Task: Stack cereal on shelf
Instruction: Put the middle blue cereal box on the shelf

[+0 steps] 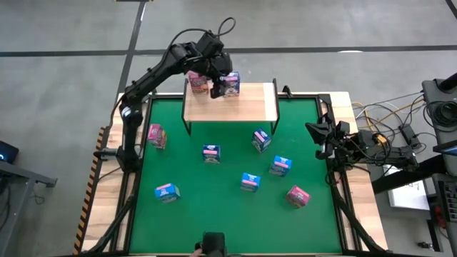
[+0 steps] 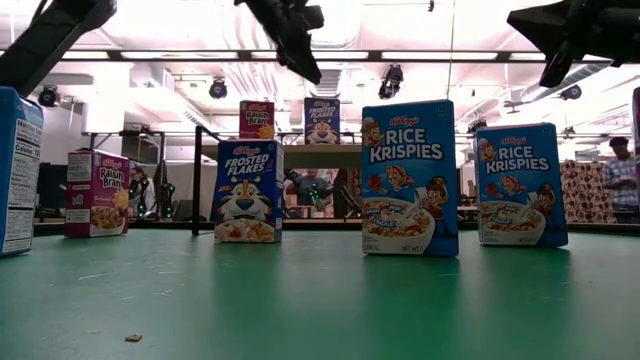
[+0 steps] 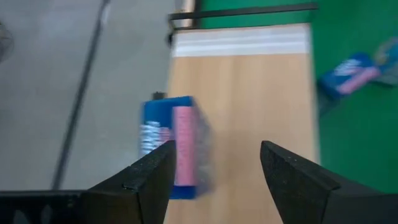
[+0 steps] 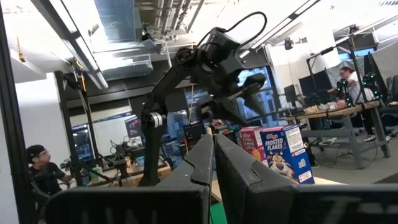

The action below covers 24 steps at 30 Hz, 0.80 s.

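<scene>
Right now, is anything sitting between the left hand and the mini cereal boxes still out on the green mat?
Nothing visible blocks it. The left hand hangs open above the shelf, by the two boxes on it. The nearest loose blue box stands on the green mat in front of the shelf, with bare mat around it.

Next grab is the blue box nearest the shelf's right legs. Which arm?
Right, probably. The right tool, shut, waits at the mat's right edge, close to that blue box. The left tool is open above the shelf, beside the two boxes standing there, so farther off.
</scene>
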Each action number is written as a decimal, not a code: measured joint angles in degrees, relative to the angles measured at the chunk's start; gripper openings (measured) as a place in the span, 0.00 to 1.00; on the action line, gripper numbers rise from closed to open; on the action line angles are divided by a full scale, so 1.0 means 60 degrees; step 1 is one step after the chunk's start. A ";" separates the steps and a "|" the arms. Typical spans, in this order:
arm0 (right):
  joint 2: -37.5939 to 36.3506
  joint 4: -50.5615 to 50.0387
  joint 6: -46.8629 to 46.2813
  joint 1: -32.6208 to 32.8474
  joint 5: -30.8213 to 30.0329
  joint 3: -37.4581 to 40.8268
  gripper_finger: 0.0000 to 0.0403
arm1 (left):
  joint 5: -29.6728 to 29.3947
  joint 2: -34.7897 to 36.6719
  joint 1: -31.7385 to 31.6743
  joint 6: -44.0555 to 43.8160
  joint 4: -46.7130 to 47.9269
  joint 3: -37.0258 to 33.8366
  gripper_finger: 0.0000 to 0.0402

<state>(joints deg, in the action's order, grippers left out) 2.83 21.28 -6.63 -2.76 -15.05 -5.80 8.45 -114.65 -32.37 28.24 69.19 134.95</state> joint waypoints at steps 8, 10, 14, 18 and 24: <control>0.0000 -0.0001 0.0000 0.0000 0.0000 0.0000 0.02 | 0.0333 0.0119 0.1023 -0.0382 0.0347 -0.0012 0.34; 0.0000 -0.0004 0.0000 0.0001 0.0000 0.0000 0.02 | 0.0160 0.0119 0.1279 -0.0414 0.0366 -0.0059 0.29; 0.0000 -0.0006 -0.0031 0.0001 0.0000 0.0000 0.02 | -0.0328 0.0119 0.1679 -0.0586 0.0804 -0.0209 0.18; 0.0000 -0.0007 -0.0036 0.0004 0.0000 0.0000 0.02 | -0.0333 0.0136 0.2062 -0.0720 0.0923 -0.0593 0.11; 0.0000 -0.0011 -0.0036 0.0000 0.0000 0.0000 0.02 | -0.0706 0.0252 0.2421 -0.0839 0.0609 -0.1568 0.03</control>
<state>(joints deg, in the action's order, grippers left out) 2.83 21.21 -6.85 -2.76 -15.05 -5.80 4.21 -113.14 -17.84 23.20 72.84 125.55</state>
